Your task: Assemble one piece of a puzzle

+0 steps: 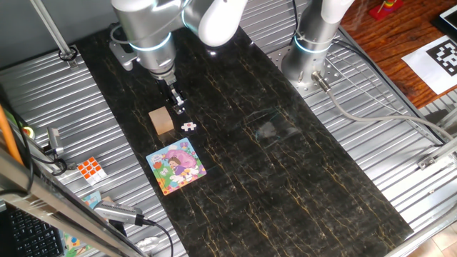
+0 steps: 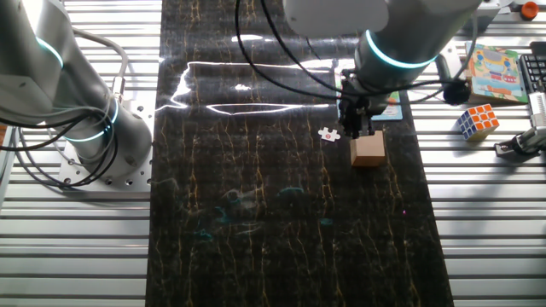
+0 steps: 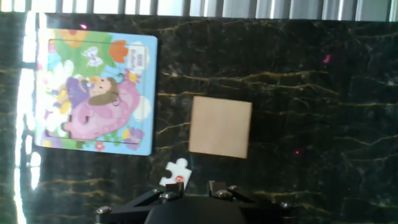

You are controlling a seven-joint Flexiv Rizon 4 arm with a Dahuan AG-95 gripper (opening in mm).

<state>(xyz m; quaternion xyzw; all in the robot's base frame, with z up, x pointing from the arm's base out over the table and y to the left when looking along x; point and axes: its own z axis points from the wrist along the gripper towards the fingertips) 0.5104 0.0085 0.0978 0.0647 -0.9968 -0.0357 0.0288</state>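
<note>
In one fixed view we see the gripper hanging above the table, near the tan block and the tiny piece, which lies flat beside the block, apart from the puzzle. In the other fixed view the piece lies alone, left of the block. In the hand view the piece lies below the puzzle; we cannot tell if the claw is open.

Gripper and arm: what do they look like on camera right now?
The arm is glossy silver-grey with rounded white joint covers and a glowing cyan ring near the wrist. The gripper is small, black, two-fingered. Black cables loop along the arm in the other fixed view.
</note>
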